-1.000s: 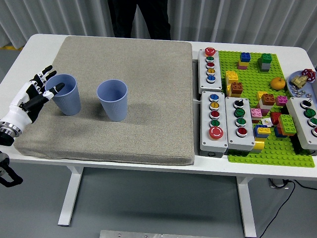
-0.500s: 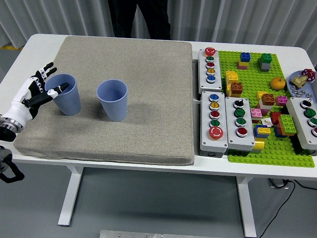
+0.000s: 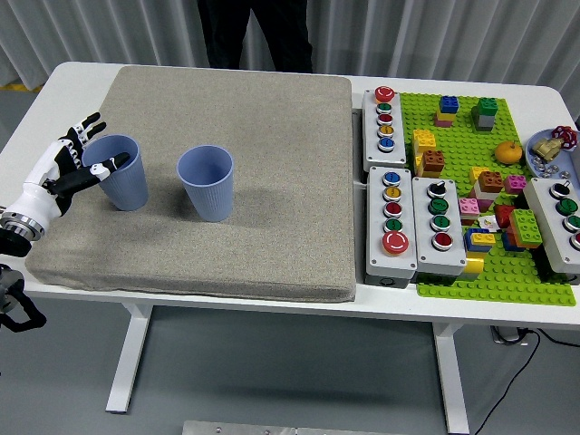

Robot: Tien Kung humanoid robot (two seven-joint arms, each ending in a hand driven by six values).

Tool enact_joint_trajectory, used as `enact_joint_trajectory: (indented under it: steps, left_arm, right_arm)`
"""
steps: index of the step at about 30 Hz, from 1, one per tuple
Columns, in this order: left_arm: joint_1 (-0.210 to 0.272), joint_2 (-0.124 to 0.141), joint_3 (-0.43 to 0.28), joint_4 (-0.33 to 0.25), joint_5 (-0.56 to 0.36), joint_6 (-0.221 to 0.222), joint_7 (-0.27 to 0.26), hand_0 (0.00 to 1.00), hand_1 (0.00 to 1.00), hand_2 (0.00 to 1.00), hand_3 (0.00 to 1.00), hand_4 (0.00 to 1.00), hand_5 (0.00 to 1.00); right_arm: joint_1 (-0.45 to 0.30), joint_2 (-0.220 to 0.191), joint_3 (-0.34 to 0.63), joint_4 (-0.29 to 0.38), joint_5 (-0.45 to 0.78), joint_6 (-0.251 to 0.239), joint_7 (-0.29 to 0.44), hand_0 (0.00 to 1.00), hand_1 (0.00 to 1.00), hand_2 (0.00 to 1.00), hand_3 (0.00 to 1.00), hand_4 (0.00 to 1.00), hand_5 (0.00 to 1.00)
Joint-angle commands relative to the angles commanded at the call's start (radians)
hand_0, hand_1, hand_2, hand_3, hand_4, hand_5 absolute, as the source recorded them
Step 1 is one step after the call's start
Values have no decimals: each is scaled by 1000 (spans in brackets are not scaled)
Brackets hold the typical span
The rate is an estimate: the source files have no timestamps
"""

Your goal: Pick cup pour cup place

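Two blue ribbed cups stand upright on the grey mat (image 3: 227,100). One cup (image 3: 119,172) is near the mat's left edge and the other cup (image 3: 206,182) is a short way to its right. My left hand (image 3: 89,154) sits against the left cup's left side. Its fingers are spread, the thumb lies across the cup's front near the rim, and the other fingers reach behind it. The hand is not closed around the cup. My right hand is out of view.
Grey button boxes (image 3: 384,118) line the mat's right edge. Beyond them lies a green baseplate (image 3: 471,281) with several toy bricks and a small orange (image 3: 509,152). A person in dark clothes (image 3: 254,32) stands at the far side.
My left hand has moved a little up and right, closer around the left cup. Both cups stand where they were.
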Motion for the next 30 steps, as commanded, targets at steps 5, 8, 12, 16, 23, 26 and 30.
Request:
enact_joint_trajectory:
  steps: [5, 8, 12, 16, 23, 26, 30]
  left_arm:
    - [6, 6, -11, -23, -8, -4, 0, 998, 969, 998, 998, 917, 236]
    - [12, 11, -14, -32, -2, -4, -1, 998, 969, 998, 998, 917, 236]
    - [24, 13, -25, -43, 2, -4, 0, 998, 968, 998, 998, 921, 249]
    - [44, 24, -22, -63, 4, -4, 0, 998, 968, 998, 998, 927, 253]
    - [71, 38, -32, -77, 5, 8, -3, 998, 967, 998, 998, 938, 270]
    - [86, 42, -35, -87, 9, 14, -4, 998, 967, 998, 998, 938, 270]
    - [100, 43, -41, -91, 12, 23, -6, 998, 964, 998, 998, 940, 269]
  right_arm:
    - [0, 0, 1, 0, 0, 0, 0, 743, 718, 737, 635, 178, 445]
    - [0, 0, 0, 0, 2, -1, 0, 743, 718, 737, 635, 178, 445]
    - [-1, 1, 1, 0, 1, -1, 0, 742, 718, 738, 635, 178, 446]
    - [-3, 2, 3, 0, -3, 0, -1, 742, 718, 738, 635, 179, 447]
    - [-7, 4, 3, 0, -5, 1, -2, 742, 717, 738, 635, 179, 450]
    - [-7, 4, 2, 0, -4, 1, -2, 742, 717, 738, 635, 179, 450]
    - [-7, 5, 2, 0, -5, 2, -2, 742, 717, 738, 635, 179, 450]
